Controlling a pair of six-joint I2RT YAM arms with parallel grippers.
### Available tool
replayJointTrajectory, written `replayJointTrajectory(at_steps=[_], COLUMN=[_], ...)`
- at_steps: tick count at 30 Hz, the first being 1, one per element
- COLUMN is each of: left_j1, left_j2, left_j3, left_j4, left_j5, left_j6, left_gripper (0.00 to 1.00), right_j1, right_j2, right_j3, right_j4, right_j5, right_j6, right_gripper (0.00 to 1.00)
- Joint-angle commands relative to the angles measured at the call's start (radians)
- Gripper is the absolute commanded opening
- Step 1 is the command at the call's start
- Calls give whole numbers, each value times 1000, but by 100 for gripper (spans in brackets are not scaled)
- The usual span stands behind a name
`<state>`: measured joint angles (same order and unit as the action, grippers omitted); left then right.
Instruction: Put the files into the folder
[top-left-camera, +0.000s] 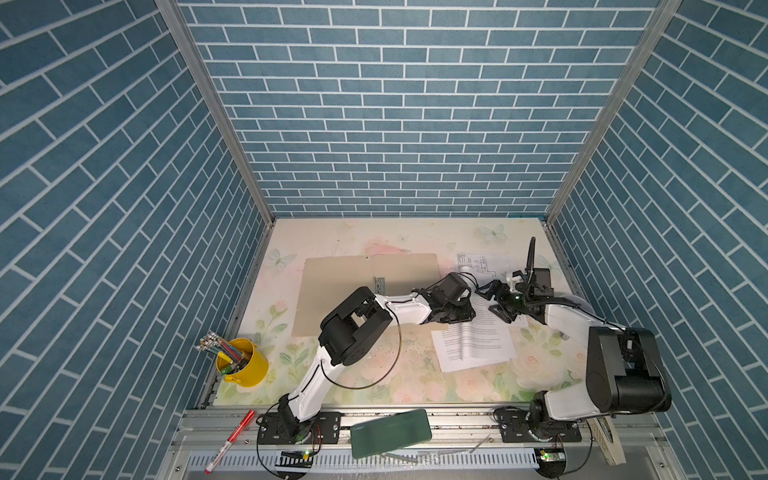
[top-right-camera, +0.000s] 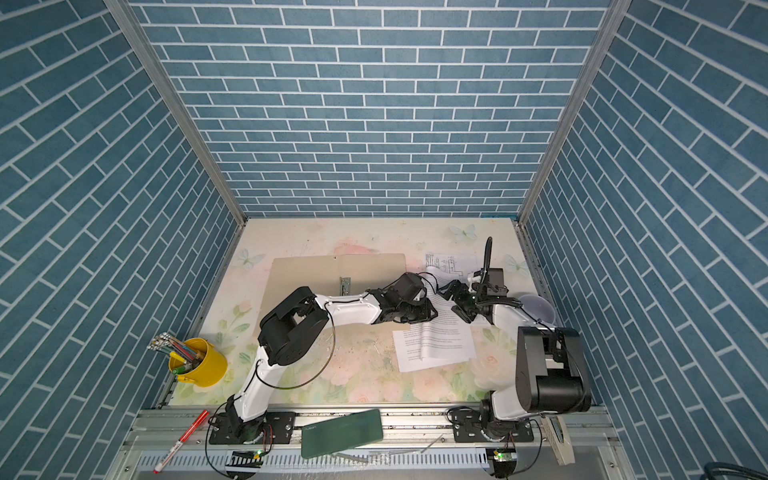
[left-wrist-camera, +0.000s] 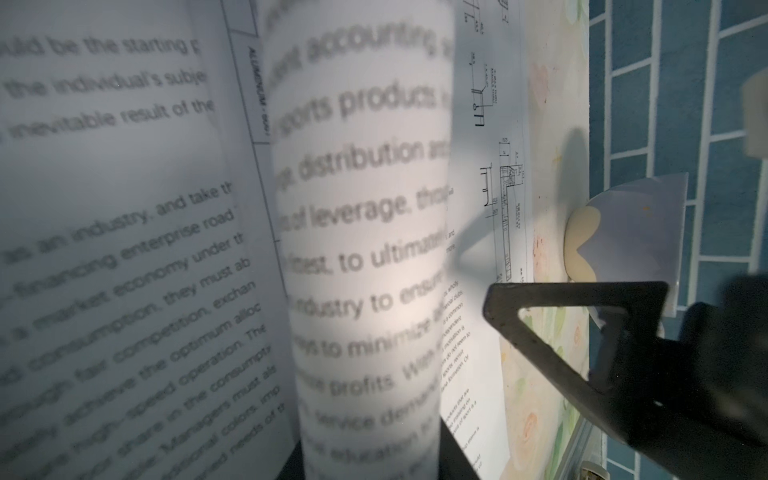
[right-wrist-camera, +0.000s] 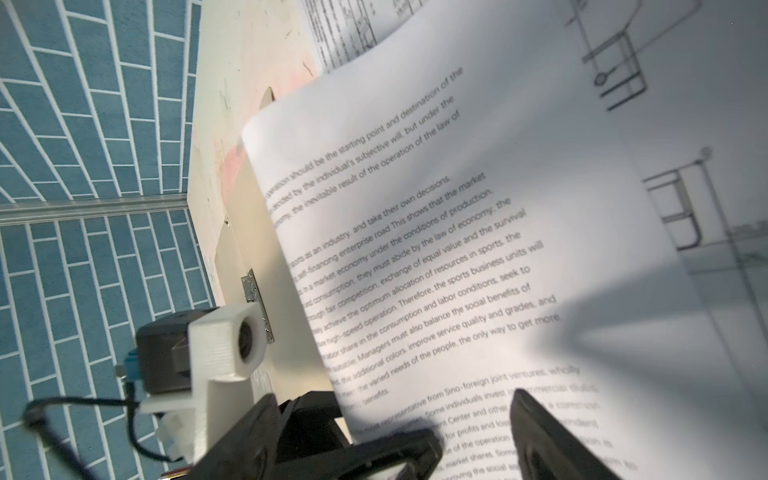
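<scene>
Right at your left gripper (top-left-camera: 467, 313), a curled text sheet (left-wrist-camera: 361, 249) stands up between the fingers. They look partly closed around it, but whether they actually pinch the paper you can't tell from here. Just beside it, your right gripper (top-left-camera: 495, 303) faces in with its fingers (right-wrist-camera: 548, 444) spread wide, one over the second text sheet (right-wrist-camera: 415, 249) and one at its edge, clamping nothing. Both printed pages bow upward at the fingers and trail back toward the robot's base, long axis slightly skewed. Beyond the fingertips, the diagram sheet (top-left-camera: 478, 264) lies flat on the table. Now the relation that counts: the folder (top-left-camera: 332, 282) lies open and flat, off to the left of both sets of fingers. Its long axis runs crosswise, with the metal clip (top-left-camera: 379, 284) at its spine. Your left arm is the nearer one, so I'd judge the carry goes leftward, and limp paper may buckle.
</scene>
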<state>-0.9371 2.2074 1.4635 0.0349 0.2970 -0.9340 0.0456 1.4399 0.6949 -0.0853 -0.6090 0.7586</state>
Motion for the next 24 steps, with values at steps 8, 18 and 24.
replayJointTrajectory(at_steps=[8, 18, 24], left_j1=[22, 32, 32], left_j2=[-84, -139, -165], left_j3=[-117, -160, -164], left_j4=[53, 161, 194], left_j5=[14, 44, 56], left_j6=[-52, -89, -97], left_gripper=[38, 37, 37], right_j1=[-123, -210, -217], right_j2=[-85, -45, -40], right_j3=[47, -32, -94], right_j4=[-167, -46, 16], right_j5=[77, -96, -120], right_j6=[-263, -268, -239], right_gripper=[93, 94, 94])
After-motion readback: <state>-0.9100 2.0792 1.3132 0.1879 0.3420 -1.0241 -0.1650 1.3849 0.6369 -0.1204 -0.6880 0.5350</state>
